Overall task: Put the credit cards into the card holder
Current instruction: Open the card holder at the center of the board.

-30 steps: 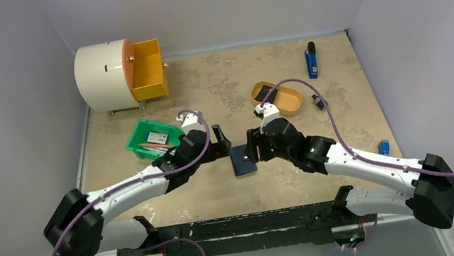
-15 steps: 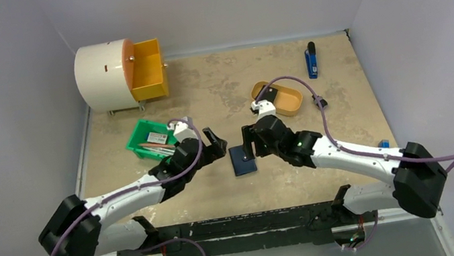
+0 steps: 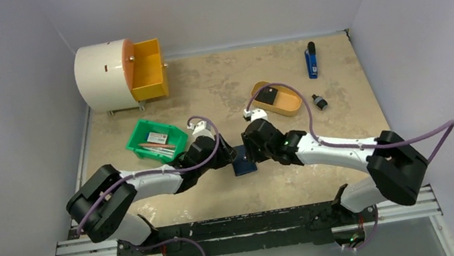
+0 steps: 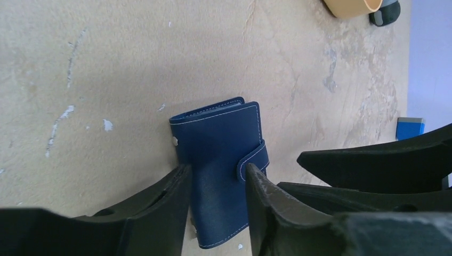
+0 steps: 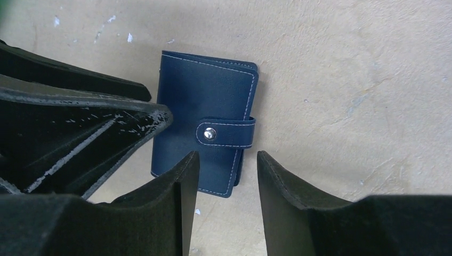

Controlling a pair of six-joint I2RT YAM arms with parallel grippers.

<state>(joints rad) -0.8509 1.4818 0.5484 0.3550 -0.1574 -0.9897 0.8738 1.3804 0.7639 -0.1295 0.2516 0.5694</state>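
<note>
Lying flat and shut on the mottled, chipped beige desk (image 3: 218, 88), the card holder (image 3: 243, 161) is seen as a small navy rectangle of smooth leather-like material edged with pale stitching. A rounded snap tab (image 5: 228, 133) is wrapped across its front and fastened by a small shiny stud (image 5: 210, 133).

Left of the card holder, the left gripper (image 3: 227, 157) is brought in low. Its matte black, tapered fingers (image 4: 160, 202) are held a moderate way apart, and the card holder's near part shows through the gap; whether it is touched cannot be told.

Right of the card holder, the right gripper (image 3: 252, 152) is held moderately parted as well, with nothing between its fingers but bare desk and one corner of the card holder.

Beyond the card holder to the left, a green plastic bin (image 3: 141, 133) is seen; beyond it to the right, a mustard oval tray (image 3: 290, 102) is set.
</note>
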